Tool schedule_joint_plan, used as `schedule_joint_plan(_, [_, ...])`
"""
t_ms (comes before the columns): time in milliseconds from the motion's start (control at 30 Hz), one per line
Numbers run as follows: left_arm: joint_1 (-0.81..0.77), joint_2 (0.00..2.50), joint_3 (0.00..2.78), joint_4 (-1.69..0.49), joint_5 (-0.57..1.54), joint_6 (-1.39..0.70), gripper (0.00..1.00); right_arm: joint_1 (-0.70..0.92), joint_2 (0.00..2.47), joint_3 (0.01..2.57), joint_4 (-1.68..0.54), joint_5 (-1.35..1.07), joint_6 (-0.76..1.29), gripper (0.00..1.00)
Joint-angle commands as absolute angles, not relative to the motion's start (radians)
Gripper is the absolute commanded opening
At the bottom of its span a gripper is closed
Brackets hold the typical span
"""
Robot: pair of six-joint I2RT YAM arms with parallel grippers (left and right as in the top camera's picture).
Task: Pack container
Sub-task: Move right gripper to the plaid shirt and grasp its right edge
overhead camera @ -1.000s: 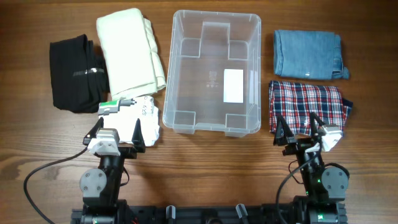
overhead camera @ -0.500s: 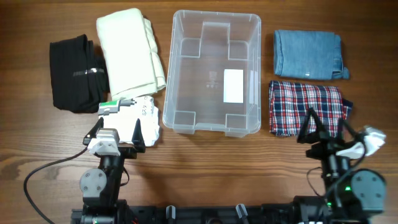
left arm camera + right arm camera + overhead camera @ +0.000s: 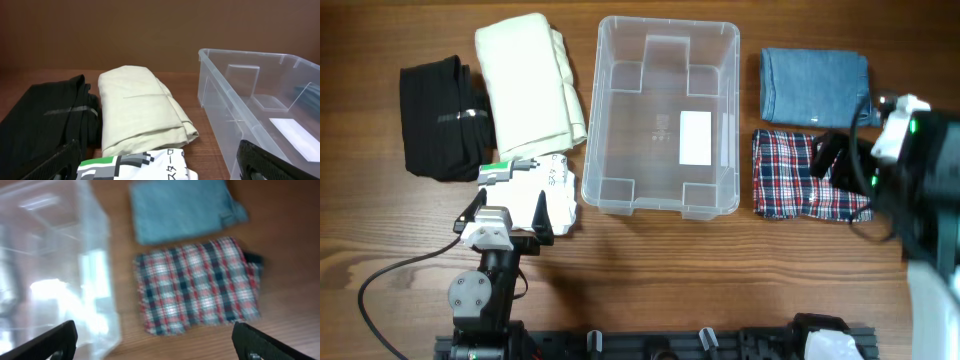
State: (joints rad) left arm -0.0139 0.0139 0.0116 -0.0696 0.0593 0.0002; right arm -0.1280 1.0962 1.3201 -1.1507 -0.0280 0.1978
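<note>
1. My left gripper (image 3: 508,212) is held above the near part of the table (image 3: 380,230). Its jaws are spread wide and gripping nothing, and its tips are above the near end of the white printed garment (image 3: 548,190).
2. My right gripper (image 3: 155,341) is hovering over the plaid shirt (image 3: 800,178), fingers wide apart with nothing between them. The wrist view is smearing with motion, so I'm not calling the height above the cloth.
3. The container (image 3: 665,115) is standing mid-table between the two clothing groups. It's carrying only its own white label (image 3: 695,137). I'm judging progress at zero: nothing is packed.
4. Farther back, the folded denim (image 3: 815,85) is lying just beyond the plaid, right of the container. The cream garment (image 3: 525,85) and the black garment (image 3: 440,115) are lying on the left. All five pieces are waiting outside the bin, so the whole load is left to do.
5. Versus a second ago, my right arm is coming up off its near-edge park spot and swinging forward over the plaid. My left arm isn't moving, and the clothes and container are staying put.
</note>
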Motion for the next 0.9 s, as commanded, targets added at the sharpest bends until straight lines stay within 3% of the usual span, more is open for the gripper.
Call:
schedule_joint_plan(0, [-0.017, 0.009, 0.006, -0.070, 0.078, 0.019, 1.00, -0.233, 1.217, 1.367, -1.204, 0.022, 0.110, 1.00])
schedule_joint_plan(200, [-0.017, 0.016, 0.006, -0.070, 0.078, 0.019, 1.00, -0.469, 1.383, 1.366, -1.189, 0.022, 0.201, 1.00])
schedule_joint_plan(367, [-0.017, 0.016, 0.006, -0.070, 0.078, 0.019, 1.00, -0.568, 1.448, 1.366, -1.164, 0.014, 0.206, 1.00])
schedule_joint_plan(567, [-0.017, 0.016, 0.006, -0.070, 0.078, 0.019, 1.00, -0.569, 1.533, 1.366, -1.111, -0.080, 0.009, 1.00])
schedule_joint_plan(867, [-0.017, 0.016, 0.006, -0.070, 0.078, 0.019, 1.00, -0.569, 1.716, 1.366, -1.042, -0.144, -0.054, 1.00])
